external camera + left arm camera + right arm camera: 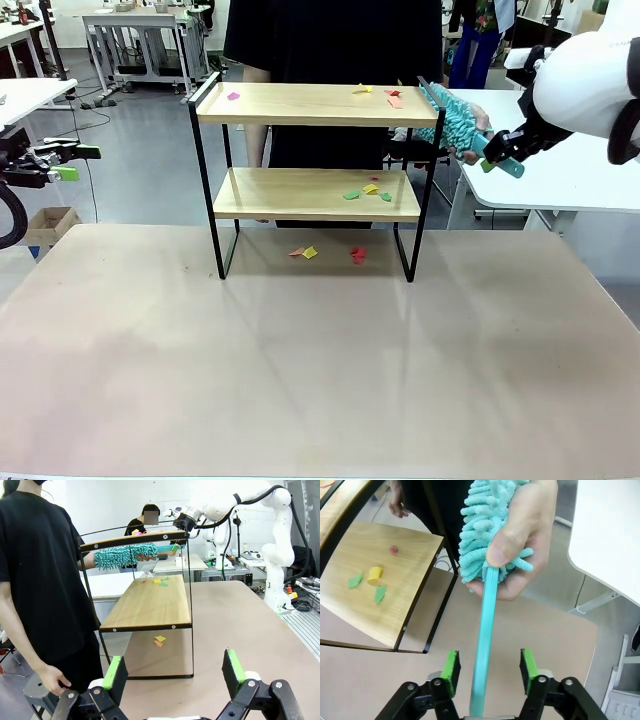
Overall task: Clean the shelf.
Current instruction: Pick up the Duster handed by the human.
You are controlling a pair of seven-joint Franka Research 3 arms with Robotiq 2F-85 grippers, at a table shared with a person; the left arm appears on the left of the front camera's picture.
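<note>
1. A workshop: our beige worktop (320, 380) carries the shelf (300, 104) mid far edge.
2. It looks light and stiff; we'd steady it by its black frame.
3. A person's hand (530, 545) offers a soft duster (485, 525); right tool (489, 655) spread around its slim handle.
4. Left tool (174, 657) spread, empty.
5. Paper scraps (368, 190) litter both boards.

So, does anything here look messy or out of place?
Yes. Small coloured paper scraps lie scattered on both boards of the shelf and on the table under it. They look like litter rather than things kept there.
</note>
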